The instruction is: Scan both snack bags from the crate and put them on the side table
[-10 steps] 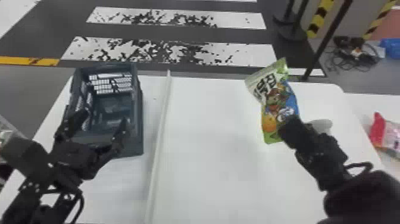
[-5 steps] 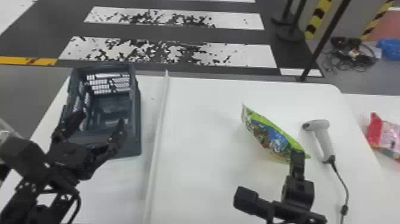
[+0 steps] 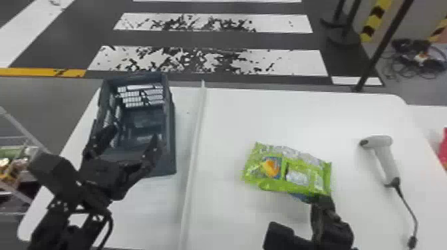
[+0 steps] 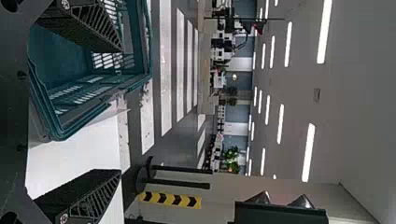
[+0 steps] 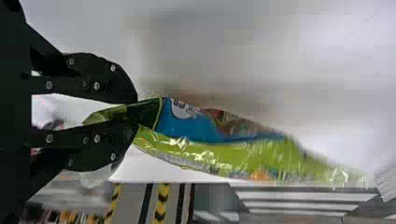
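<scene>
Green snack bag (image 3: 289, 173) is pinched by one end in my right hand (image 5: 137, 114), over the white counter (image 3: 226, 133). It looks light and slick, its filling likely crushable, so that flat end suits my grip. My left hand (image 4: 121, 111) gapes empty.

White table (image 3: 232, 116) with a dark crate (image 3: 171, 139), a pale strip (image 3: 194, 146) and a corded scanner (image 3: 385, 161) on it

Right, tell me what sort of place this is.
Probably a robot test or demonstration hall laid out as a mock shop: a handheld scanner lies on the white table, zebra-crossing stripes mark the dark floor beyond, and long strip lights line the ceiling.
</scene>
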